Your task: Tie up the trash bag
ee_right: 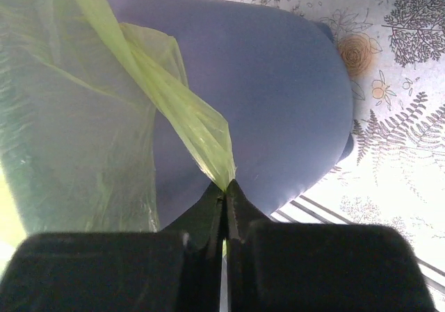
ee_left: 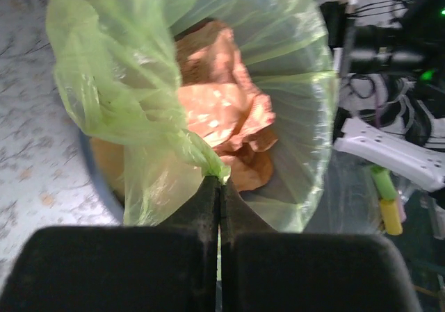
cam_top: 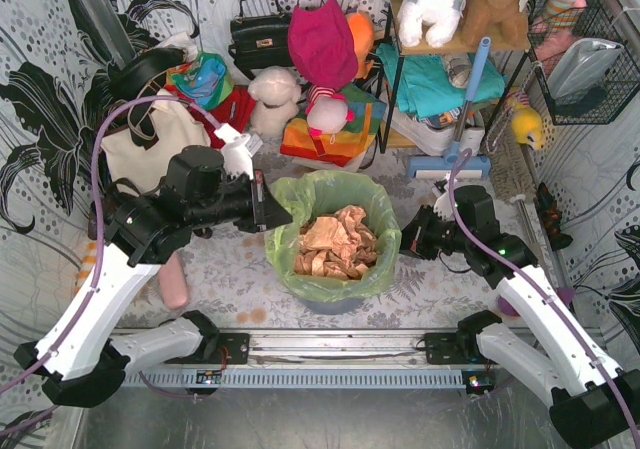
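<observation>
The trash bag (cam_top: 375, 204) is thin light-green plastic lining a blue-grey bin (cam_top: 335, 302) at the table's middle, with crumpled brown paper (cam_top: 335, 241) inside. My left gripper (cam_top: 272, 216) is at the bag's left rim, shut on a twisted strand of the bag (ee_left: 198, 152) in the left wrist view. My right gripper (cam_top: 402, 241) is at the bag's right rim, shut on a stretched fold of the bag (ee_right: 188, 117) that runs over the bin's outer wall (ee_right: 278, 96).
A cream tote bag (cam_top: 150, 144) lies at the back left. Soft toys and cloths (cam_top: 320, 89) stand behind the bin. A shelf rack (cam_top: 440, 79) and a mop (cam_top: 455, 149) stand at the back right. A wire basket (cam_top: 585, 64) hangs at the far right.
</observation>
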Controlling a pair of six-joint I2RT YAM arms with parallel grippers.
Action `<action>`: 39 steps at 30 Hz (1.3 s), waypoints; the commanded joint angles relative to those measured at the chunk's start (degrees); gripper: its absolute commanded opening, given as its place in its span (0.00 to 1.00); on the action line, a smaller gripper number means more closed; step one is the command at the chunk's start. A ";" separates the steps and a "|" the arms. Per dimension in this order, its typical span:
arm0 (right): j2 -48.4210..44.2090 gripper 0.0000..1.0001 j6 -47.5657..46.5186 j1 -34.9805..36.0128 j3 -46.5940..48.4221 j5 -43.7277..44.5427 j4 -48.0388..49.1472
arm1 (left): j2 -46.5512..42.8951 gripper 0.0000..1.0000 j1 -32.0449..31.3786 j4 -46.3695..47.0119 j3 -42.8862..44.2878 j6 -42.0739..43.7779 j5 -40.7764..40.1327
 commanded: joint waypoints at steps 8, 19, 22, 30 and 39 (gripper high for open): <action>1.94 0.00 1.17 0.17 1.72 -2.12 6.27 | 1.23 0.00 0.44 42.81 -9.36 -17.00 25.07; 2.17 0.00 1.42 0.20 2.71 -0.69 8.61 | 8.20 0.00 1.67 69.79 -12.98 -27.14 32.48; 1.68 0.00 0.55 0.20 3.65 1.40 7.46 | 8.12 0.00 2.67 52.47 -7.84 -15.70 28.31; -1.99 0.00 -2.37 0.20 7.79 4.70 -0.79 | 2.77 0.00 4.93 47.53 -13.71 -14.12 26.61; -5.87 0.00 -6.51 0.20 13.99 9.80 -15.58 | -0.33 0.00 6.56 46.22 -19.55 -14.83 25.59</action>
